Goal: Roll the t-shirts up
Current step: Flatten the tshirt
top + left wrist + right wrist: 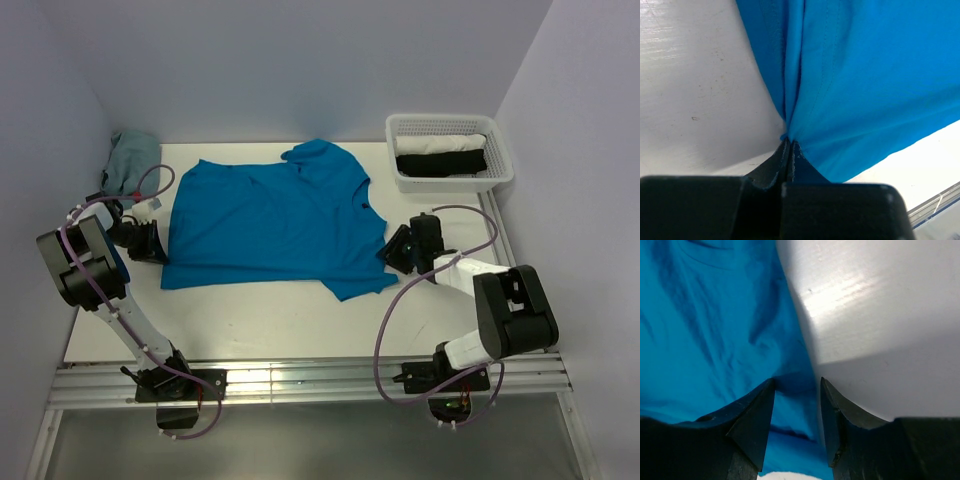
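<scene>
A bright turquoise-blue t-shirt (pixel 270 220) lies spread on the white table, its neck toward the right. My left gripper (pixel 155 243) is at the shirt's left edge; in the left wrist view its jaws are shut on a pinch of the blue fabric (pixel 840 75), which gathers into folds at the fingertips (pixel 790 142). My right gripper (pixel 397 247) is at the shirt's right edge. In the right wrist view it (pixel 797 382) is open, with the edge of the t-shirt (pixel 715 330) lying between the fingers.
A white mesh basket (pixel 450 175) at the back right holds rolled black and white garments. A crumpled grey-green garment (pixel 130 160) lies at the back left corner. Walls enclose the table on three sides. Bare table (pixel 260 320) runs along the front.
</scene>
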Controlling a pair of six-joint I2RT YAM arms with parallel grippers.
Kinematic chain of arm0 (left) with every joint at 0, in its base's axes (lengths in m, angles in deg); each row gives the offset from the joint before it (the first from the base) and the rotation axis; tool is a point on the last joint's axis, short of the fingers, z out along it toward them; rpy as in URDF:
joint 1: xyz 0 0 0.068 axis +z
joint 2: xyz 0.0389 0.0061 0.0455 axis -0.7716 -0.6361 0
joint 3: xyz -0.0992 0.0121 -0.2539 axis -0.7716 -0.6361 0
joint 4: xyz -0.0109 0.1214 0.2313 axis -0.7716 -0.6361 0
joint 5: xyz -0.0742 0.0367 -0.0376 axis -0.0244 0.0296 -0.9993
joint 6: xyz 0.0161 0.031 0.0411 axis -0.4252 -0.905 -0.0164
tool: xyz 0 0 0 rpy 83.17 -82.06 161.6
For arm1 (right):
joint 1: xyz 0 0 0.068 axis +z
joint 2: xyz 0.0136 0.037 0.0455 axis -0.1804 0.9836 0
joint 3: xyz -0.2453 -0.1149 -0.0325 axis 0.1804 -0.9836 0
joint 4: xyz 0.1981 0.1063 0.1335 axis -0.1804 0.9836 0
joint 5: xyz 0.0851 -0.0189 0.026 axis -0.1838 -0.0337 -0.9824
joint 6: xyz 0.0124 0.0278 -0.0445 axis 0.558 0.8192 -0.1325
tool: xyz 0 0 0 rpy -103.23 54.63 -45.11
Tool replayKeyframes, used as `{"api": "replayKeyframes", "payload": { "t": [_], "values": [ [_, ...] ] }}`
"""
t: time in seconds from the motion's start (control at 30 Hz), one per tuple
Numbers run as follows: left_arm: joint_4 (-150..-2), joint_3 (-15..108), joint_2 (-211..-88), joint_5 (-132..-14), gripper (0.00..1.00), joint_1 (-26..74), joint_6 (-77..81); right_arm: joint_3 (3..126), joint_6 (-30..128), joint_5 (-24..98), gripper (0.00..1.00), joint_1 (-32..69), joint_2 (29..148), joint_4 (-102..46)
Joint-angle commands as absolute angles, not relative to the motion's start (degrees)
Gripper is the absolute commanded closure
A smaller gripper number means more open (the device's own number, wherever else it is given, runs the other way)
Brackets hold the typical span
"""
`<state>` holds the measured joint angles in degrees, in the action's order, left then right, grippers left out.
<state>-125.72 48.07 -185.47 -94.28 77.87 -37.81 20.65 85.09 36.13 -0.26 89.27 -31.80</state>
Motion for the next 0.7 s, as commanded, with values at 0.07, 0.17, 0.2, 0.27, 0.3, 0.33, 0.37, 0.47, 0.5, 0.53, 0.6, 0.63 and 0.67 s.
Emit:
{"api": "replayKeyframes", "payload": {
  "t": [0.07,0.17,0.2,0.27,0.3,0.33,0.37,0.47,0.5,0.53,0.6,0.63,0.67],
  "values": [
    [-126.14,49.57,-186.75,-92.42,1.00,77.66,-40.01,16.75,91.23,30.00,0.53,-0.72,93.65,-43.72],
    [-126.23,50.36,-187.19,-91.99,1.00,77.39,-40.01,16.74,92.90,29.28,0.66,-0.72,94.27,-46.11],
    [-126.40,50.71,-187.63,-91.90,1.00,77.48,-40.01,17.17,93.08,29.63,0.74,-0.81,93.57,-45.24],
    [-127.02,52.64,-188.24,-91.55,1.00,77.39,-39.93,18.75,92.30,32.79,0.97,-1.69,90.24,-40.26],
    [-127.02,54.13,-188.94,-91.20,1.00,77.48,-39.84,19.89,91.51,34.36,1.00,-2.13,88.92,-37.44],
    [-127.19,54.93,-189.47,-90.32,1.00,77.39,-39.66,22.69,90.63,38.64,1.00,-3.00,86.04,-34.19],
    [-127.28,55.89,-189.91,-89.97,1.00,77.48,-39.31,24.02,88.53,41.82,1.00,-3.27,84.44,-30.94],
    [-128.07,58.44,-192.02,-89.18,1.00,77.92,-39.40,29.03,85.18,49.82,1.00,-3.53,80.21,-19.69],
    [-128.16,59.23,-193.07,-89.52,1.00,77.92,-39.57,29.91,84.74,50.63,1.00,-3.54,79.86,-18.79],
    [-128.42,59.76,-193.52,-89.87,1.00,77.92,-39.84,31.14,83.69,50.38,1.00,-3.45,79.68,-18.69],
    [-129.04,61.51,-194.83,-91.63,1.00,77.14,-40.80,31.85,83.24,49.41,1.00,-3.19,80.90,-19.21],
    [-128.78,62.22,-195.36,-91.20,1.00,76.52,-40.37,31.86,83.24,49.41,1.00,-3.18,81.61,-19.65],
    [-127.91,63.36,-196.76,-89.89,1.00,75.21,-39.76,32.12,83.24,49.15,1.00,-3.10,82.66,-20.44]
  ]
}}
